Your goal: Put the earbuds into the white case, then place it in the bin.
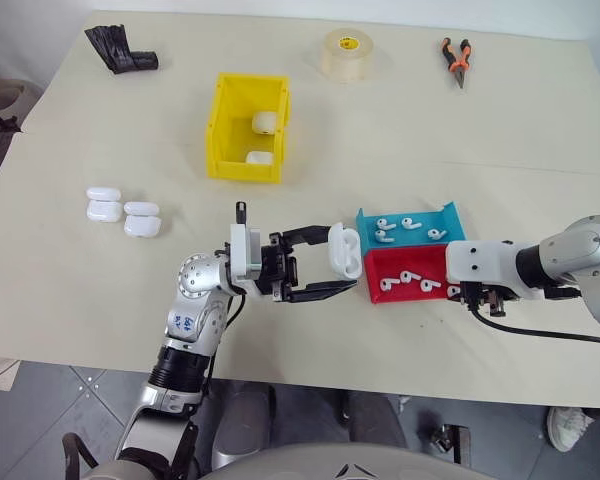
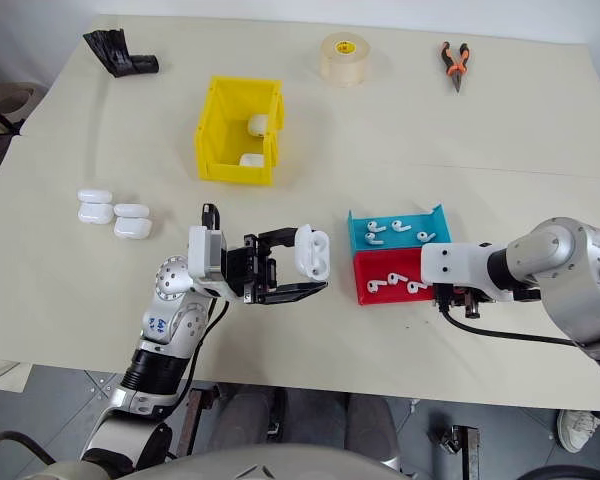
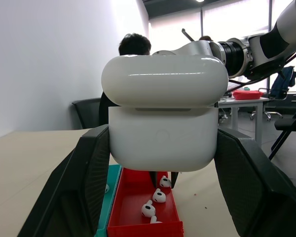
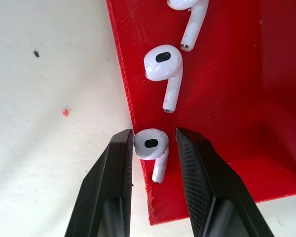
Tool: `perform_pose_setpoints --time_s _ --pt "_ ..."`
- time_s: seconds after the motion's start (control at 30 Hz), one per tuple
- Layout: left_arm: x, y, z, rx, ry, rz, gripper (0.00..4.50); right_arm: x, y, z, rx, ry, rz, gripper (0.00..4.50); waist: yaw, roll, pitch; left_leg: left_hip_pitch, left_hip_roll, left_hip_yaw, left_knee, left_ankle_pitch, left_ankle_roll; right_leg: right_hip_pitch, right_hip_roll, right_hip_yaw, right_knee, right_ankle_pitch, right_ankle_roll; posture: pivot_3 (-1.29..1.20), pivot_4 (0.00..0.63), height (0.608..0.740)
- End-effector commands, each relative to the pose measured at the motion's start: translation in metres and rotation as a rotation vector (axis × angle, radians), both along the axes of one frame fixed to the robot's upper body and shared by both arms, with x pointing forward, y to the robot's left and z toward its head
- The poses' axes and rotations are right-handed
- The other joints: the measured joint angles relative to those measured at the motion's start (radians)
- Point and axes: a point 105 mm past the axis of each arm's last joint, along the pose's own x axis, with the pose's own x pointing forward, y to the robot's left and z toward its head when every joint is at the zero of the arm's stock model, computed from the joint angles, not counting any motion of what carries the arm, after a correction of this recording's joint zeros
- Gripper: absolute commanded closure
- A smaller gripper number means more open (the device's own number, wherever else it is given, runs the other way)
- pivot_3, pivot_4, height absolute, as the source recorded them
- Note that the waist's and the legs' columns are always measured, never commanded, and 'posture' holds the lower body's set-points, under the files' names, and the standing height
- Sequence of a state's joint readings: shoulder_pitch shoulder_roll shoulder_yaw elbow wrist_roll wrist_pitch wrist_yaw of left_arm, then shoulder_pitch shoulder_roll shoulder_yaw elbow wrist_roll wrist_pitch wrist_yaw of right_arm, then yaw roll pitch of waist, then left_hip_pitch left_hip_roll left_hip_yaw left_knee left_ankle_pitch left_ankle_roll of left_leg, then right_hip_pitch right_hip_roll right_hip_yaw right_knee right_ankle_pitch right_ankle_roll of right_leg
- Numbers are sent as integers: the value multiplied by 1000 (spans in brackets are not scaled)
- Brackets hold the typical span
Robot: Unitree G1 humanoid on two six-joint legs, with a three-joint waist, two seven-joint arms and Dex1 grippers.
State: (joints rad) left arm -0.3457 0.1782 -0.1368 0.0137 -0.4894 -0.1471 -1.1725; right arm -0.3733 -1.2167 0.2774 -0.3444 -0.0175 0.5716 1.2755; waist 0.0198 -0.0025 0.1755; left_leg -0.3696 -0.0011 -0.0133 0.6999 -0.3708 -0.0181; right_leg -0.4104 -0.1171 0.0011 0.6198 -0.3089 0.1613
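an earbud (image 4: 152, 146) lies in the red tray's (image 4: 222, 98) corner by its wall, between the right tool's (image 4: 153, 148) part-open fingers, not visibly pinched. closing off-centre could flick it out onto the bench (image 1: 100, 280). the left tool (image 1: 320, 262) is clamped on the white case (image 1: 345, 250), held above the bench beside the trays, lid open.
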Motion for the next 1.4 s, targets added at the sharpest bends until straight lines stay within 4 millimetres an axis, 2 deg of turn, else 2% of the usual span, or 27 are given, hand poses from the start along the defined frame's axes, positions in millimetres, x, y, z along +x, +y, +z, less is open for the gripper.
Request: perform_pose_setpoints --time_s 0.03,0.1,0.23,0.43,0.57,0.7,0.9,0.97,1.17,1.4 --pt "-3 0 7 -19 -41 2 1723 1 -1 2 -5 -11 2 3107 0 0 0 0 0 0 0 0 0 0 0 0 0 0 0 0 150 740" --pt "-3 0 7 -20 -41 2 1723 1 0 2 -1 -10 4 3107 0 0 0 0 0 0 0 0 0 0 0 0 0 0 0 0 150 740" --pt "-3 0 7 -17 -40 1 1723 1 0 2 1 -13 1 3952 -1 0 0 0 0 0 0 0 0 0 0 0 0 0 0 0 150 740" --pt "-3 0 6 -15 -40 0 1723 0 2 2 12 -10 -1 3952 -2 0 0 0 0 0 0 0 0 0 0 0 0 0 0 0 150 740" --pt "-4 1 5 -12 -37 -10 1723 -2 7 14 74 -22 10 3952 -1 0 0 0 0 0 0 0 0 0 0 0 0 0 0 0 150 740" --pt "-3 4 7 -39 -42 -26 1723 2 16 37 322 -90 -45 3952 1 0 0 0 0 0 0 0 0 0 0 0 0 0 0 0 150 740" --pt "4 4 7 -24 -52 -61 1723 -7 33 55 594 -248 37 3952 5 0 0 0 0 0 0 0 0 1 0 -2 0 0 0 0 150 740" --pt "7 5 8 -17 -47 -70 1723 -9 43 60 683 -319 78 3952 4 0 0 -1 0 0 0 0 0 1 0 -2 0 0 0 0 150 740" --pt "10 2 12 19 -32 -122 1723 -23 80 92 1170 -441 136 3952 -4 0 0 0 0 -1 0 0 -1 1 1 -2 1 0 0 0 150 740" --pt "11 6 15 37 7 -148 1723 -29 98 107 1452 -477 91 3952 -17 0 0 0 0 -2 0 1 -1 1 1 -2 2 0 0 0 150 740"
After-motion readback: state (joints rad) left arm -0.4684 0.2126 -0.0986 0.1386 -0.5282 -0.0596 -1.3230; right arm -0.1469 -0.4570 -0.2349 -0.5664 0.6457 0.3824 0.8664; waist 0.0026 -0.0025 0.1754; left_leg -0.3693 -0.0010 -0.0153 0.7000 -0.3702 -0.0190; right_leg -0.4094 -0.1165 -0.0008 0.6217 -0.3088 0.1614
